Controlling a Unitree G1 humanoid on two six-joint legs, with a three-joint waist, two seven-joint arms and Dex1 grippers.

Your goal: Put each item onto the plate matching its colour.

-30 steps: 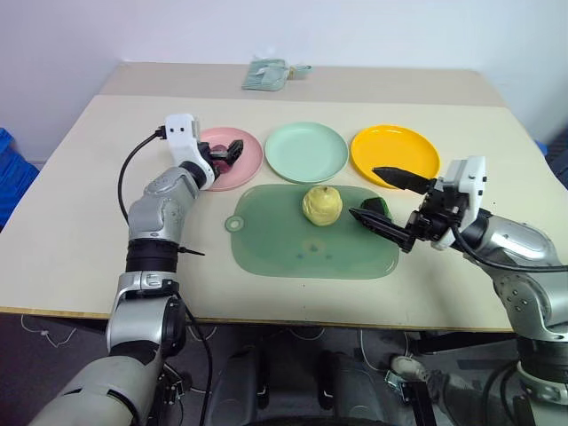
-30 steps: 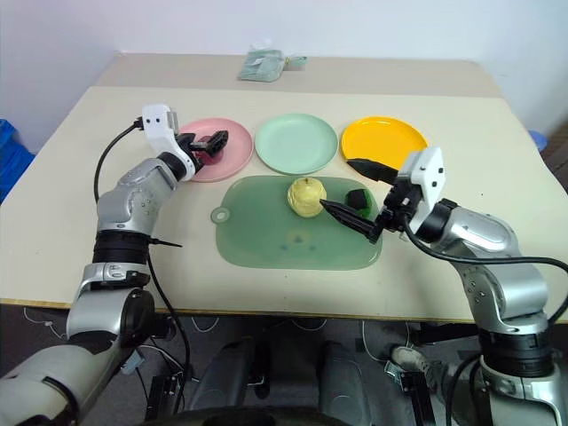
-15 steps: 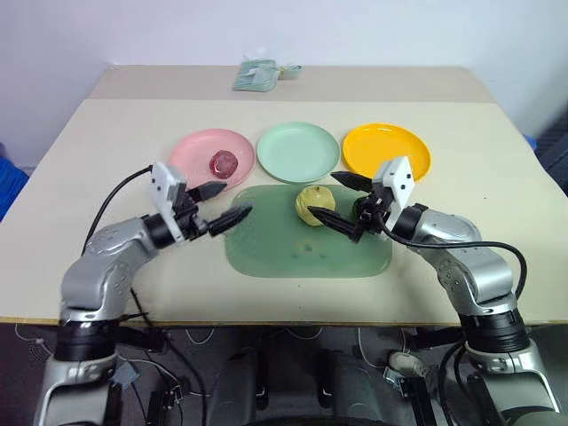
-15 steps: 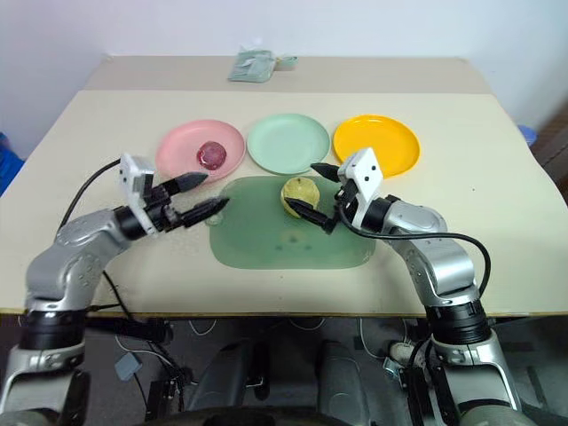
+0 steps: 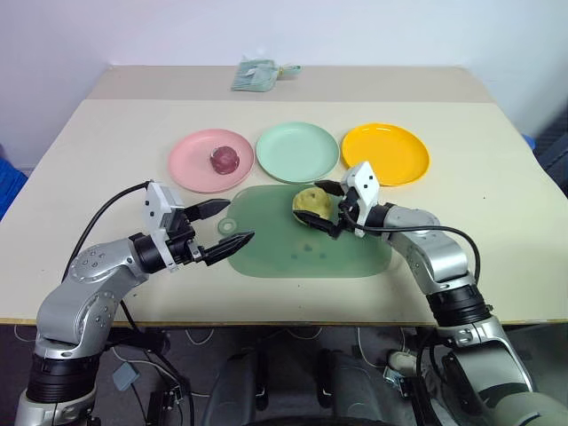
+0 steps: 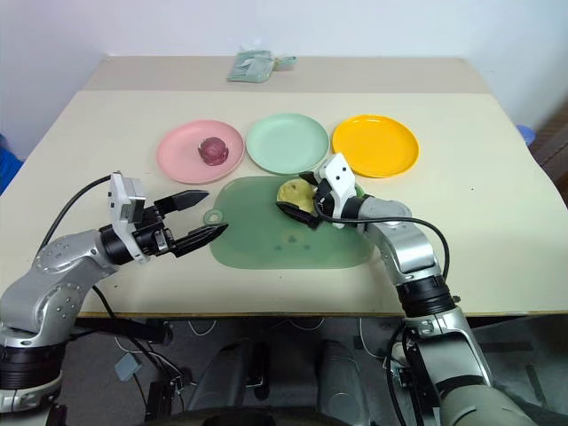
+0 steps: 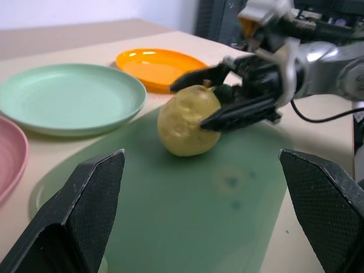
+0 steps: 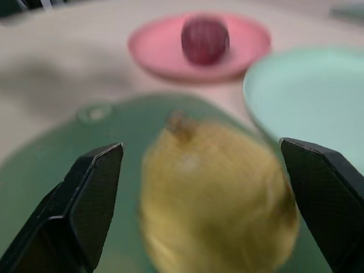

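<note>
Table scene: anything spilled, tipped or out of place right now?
Nothing stands out. The red-purple item sits on the pink plate; the yellow item sits on the green mat between the open right hand's fingers. The mint plate and yellow-orange plate lie flat, undisturbed.

You had three round shallow plastic plates: pink (image 5: pixel 210 160), mint green (image 5: pixel 297 152), yellow-orange (image 5: pixel 385 153); two visible toy foods: dark red-purple round one (image 5: pixel 224 160), pale yellow lumpy one (image 5: pixel 311 202).

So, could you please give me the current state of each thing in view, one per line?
Red item: on the pink plate.
Yellow item: on the mat, between the open fingers of the right end effector.
Green plate: empty.
Yellow plate: empty.
Left end effector: open, empty, beside the mat.
</note>
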